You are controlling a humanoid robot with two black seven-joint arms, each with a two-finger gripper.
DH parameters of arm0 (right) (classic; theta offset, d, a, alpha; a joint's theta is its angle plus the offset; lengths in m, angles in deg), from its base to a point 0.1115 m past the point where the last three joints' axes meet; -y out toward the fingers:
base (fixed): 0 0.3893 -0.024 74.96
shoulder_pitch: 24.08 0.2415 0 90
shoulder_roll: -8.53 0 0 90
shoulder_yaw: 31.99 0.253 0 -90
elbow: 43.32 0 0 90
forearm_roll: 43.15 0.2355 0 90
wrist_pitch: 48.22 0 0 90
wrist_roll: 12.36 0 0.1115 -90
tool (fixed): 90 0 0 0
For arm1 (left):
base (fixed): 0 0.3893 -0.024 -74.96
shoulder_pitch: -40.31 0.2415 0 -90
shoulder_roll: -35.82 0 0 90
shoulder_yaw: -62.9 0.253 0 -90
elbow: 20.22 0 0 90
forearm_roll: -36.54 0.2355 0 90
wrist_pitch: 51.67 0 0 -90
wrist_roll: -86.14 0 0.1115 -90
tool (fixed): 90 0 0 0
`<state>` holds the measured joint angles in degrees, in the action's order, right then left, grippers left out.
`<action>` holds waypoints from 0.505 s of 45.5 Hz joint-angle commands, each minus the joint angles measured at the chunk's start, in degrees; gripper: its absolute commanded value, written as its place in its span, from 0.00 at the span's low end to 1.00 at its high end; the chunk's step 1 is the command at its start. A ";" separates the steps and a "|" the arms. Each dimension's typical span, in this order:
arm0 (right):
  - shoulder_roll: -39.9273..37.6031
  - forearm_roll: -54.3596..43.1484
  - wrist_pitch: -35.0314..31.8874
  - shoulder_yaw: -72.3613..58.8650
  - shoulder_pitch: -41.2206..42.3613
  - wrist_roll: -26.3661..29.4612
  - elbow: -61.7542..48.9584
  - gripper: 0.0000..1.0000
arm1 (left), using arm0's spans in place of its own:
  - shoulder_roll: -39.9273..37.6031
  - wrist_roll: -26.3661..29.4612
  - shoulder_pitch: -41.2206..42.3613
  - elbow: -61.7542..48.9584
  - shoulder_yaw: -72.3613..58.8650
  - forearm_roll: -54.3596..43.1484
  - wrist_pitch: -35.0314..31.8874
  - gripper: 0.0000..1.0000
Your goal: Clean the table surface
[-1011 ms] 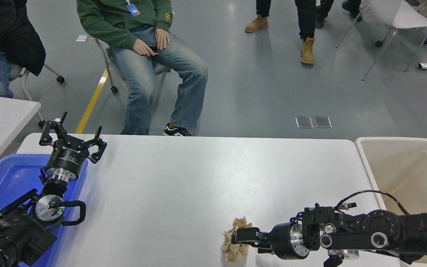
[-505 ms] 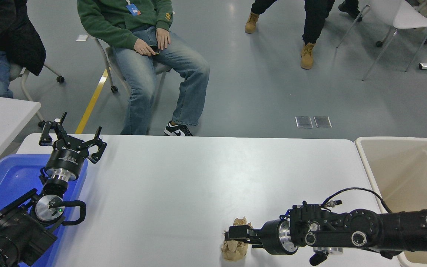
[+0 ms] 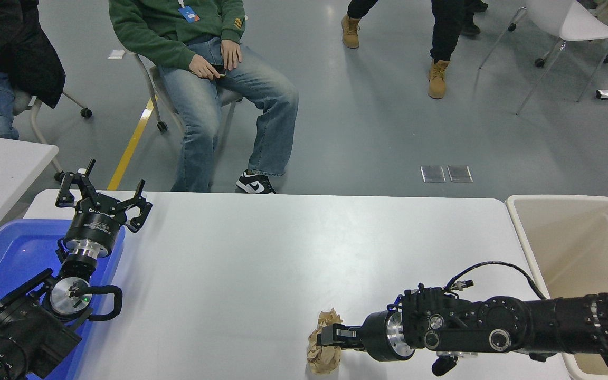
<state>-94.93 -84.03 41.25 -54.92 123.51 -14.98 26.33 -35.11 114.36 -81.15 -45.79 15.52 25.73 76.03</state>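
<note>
right end effector (image 3: pixel 327 336) at crumpled brown paper (image 3: pixel 324 348), low over the table surface (image 3: pixel 262 253) near its front edge

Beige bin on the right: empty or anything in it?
Looks empty: the beige bin shows bare floor and walls; its near part is hidden behind the right arm.

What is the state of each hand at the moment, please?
Left hand: open, holding nothing, parked above the blue tray.
Right hand: at the crumpled brown paper; whether it is closed cannot be told.
</note>
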 commanded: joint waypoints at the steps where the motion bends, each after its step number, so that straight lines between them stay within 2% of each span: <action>1: -0.34 0.36 -3.25 -0.09 0.60 0.95 -0.04 0.00 | 0.00 0.00 0.00 0.00 0.00 0.00 0.01 1.00; 23: -4.91 4.14 -6.15 1.40 3.15 0.86 0.66 0.00 | 0.00 0.00 0.00 0.00 0.00 0.00 0.01 1.00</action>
<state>-97.04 -82.09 37.10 -54.46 125.12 -14.11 26.58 -35.11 114.36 -81.15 -45.79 15.52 25.72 76.03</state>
